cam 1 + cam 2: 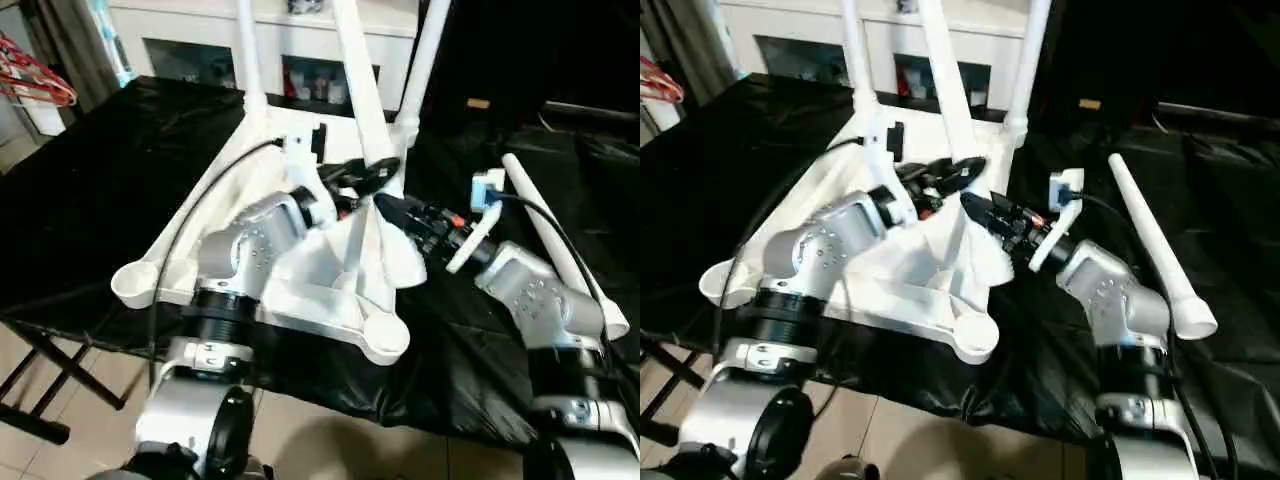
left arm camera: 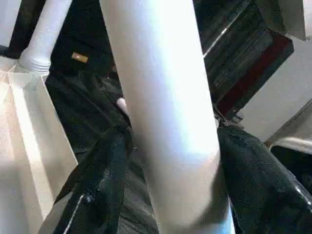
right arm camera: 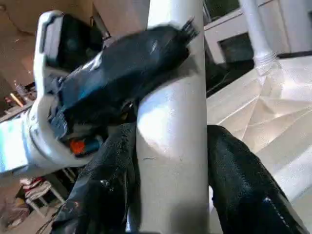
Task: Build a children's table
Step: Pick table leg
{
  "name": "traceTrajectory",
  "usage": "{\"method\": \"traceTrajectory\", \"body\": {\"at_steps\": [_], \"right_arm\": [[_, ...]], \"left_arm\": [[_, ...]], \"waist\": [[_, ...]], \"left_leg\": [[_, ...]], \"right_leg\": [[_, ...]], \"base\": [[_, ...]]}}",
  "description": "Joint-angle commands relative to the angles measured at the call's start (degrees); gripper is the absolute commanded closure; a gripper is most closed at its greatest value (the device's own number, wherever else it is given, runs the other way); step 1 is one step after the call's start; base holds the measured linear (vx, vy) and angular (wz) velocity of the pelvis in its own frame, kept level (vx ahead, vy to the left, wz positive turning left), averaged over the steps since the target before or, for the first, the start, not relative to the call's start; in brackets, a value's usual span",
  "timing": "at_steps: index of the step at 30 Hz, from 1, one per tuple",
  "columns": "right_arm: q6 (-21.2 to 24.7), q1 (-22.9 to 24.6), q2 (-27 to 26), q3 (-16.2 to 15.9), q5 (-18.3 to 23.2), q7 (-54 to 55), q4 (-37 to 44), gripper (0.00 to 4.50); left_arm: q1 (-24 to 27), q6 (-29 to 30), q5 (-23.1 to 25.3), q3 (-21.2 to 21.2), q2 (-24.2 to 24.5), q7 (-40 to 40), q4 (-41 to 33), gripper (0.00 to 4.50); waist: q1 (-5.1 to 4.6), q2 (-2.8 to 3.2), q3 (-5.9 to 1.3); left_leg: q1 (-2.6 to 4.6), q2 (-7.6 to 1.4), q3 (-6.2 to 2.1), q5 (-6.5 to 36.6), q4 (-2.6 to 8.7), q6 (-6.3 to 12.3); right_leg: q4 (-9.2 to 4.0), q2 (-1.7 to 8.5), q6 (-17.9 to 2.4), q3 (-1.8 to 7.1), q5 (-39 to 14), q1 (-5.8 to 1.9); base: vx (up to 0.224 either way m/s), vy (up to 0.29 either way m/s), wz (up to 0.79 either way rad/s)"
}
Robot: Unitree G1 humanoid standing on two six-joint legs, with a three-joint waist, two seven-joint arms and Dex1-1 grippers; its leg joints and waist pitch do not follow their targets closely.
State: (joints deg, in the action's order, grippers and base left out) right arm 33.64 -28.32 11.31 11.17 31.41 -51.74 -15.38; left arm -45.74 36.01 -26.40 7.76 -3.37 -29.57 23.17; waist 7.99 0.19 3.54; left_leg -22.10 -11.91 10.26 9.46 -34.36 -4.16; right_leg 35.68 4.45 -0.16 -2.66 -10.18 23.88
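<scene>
Two rounded silver metal forearms, the left forearm (image 1: pixel 245 250) and right forearm (image 1: pixel 535 295), each end in a black ringed collar. Thin black cables (image 1: pixel 195 215) loop along them. Each claw, left claw (image 2: pixel 168 161) and right claw (image 3: pixel 170 165), has glossy black fingers; white brackets (image 1: pixel 475 240) sit at the wrists.

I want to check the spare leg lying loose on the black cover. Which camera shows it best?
The right eye view: the loose leg shows whole, from narrow tip to open wide end, lying apart from the tabletop. The left eye view shows it at the right edge, partly behind the right arm. The wrist views show a different, gripped leg.
</scene>
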Motion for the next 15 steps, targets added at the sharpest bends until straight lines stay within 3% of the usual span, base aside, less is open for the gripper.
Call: {"method": "traceTrajectory", "body": {"at_steps": [1,7,15], "right_arm": [[-0.1,0.3,0.0,-1.0,0.5,-0.9,2.8,2.65],[-0.4,0.9,-0.1,-2.4,-0.7,0.3,3.9,2.65],[-4.1,1.0,-0.7,-8.0,-6.5,5.2,7.7,2.66]], "left_arm": [[-0.9,1.1,-0.6,0.6,0.1,1.2,-0.7,1.75],[-1.2,0.5,-1.1,1.8,-0.2,2.8,-1.4,2.11],[-2.6,-0.4,-1.5,4.2,-0.7,8.5,-0.5,2.52]], "waist": [[-0.02,-0.64,-4.59],[0.01,-0.78,-4.48],[0.01,-0.79,-4.48]], "left_leg": [[0.74,-0.59,-0.17,8.8,3.64,1.93],[0.74,-0.63,-0.16,8.8,3.72,1.81],[0.71,-0.56,-0.16,8.5,3.72,1.41]], "right_leg": [[-4.26,2.94,-11.9,1.57,-8.4,-3.62],[-4.41,2.98,-11.4,1.61,-9.1,-3.49],[-4.43,2.95,-10.3,1.67,-9.2,-3.45]], "base": [[0.0,0.0,0.0],[0.0,0.0,0.0],[0.0,0.0,0.0]]}}
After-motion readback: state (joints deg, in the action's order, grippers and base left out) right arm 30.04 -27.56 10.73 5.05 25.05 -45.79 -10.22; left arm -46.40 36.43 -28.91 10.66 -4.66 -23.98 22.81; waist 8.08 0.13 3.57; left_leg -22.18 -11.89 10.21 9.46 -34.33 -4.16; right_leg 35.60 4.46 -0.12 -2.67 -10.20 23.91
